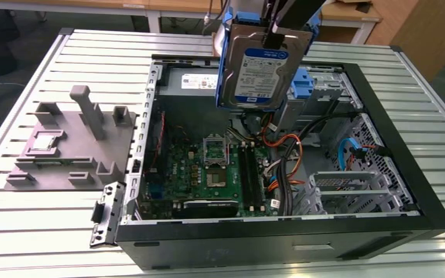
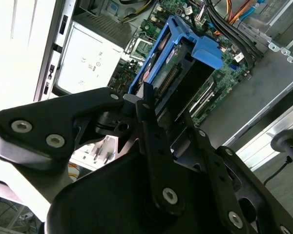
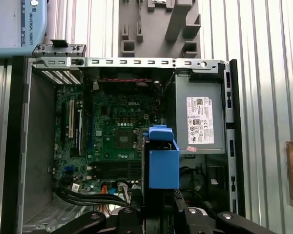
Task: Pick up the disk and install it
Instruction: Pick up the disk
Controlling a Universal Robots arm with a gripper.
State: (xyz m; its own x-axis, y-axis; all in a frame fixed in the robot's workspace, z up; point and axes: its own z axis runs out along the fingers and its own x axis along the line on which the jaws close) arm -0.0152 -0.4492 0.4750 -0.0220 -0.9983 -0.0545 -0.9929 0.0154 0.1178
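Gripper: the gripper [image 1: 273, 37] is reaching down from the top of the exterior view. Its black fingers [image 2: 145, 104] are clamping the upper end of the disk, one on each flat face.
Disk: the disk [image 1: 257, 75] is hanging in the air above the open computer case, touching nothing but the fingers. It is standing nearly upright, with its white-and-blue label facing the exterior camera. Its blue carrier is framing both long sides.
Disk from the wrist: in the first wrist view the disk [image 3: 163, 163] is showing edge-on. It is hanging over the edge of the motherboard just beside the power supply. In the second wrist view its connector edge [image 2: 166, 78] is pointing up toward the gripper.
Motherboard: the green motherboard [image 1: 207, 174] is lying flat on the case floor below the disk.
Cables: orange and black cables [image 1: 284, 147] are running between the motherboard and the drive bays.
Drive cage: a perforated metal cage [image 1: 354, 185] is sitting at the exterior view's right, inside the case.
Power supply: the grey power supply [image 3: 200, 122] with a white label is sitting in the case corner beyond the disk.
Computer case: the black computer case [image 1: 284, 246] is lying on its side with the panel off.
Fixture: a grey moulded fixture [image 1: 68, 145] is resting just beside the case, at the exterior view's left.
Table: the slatted metal table [image 1: 44, 237] is carrying both.
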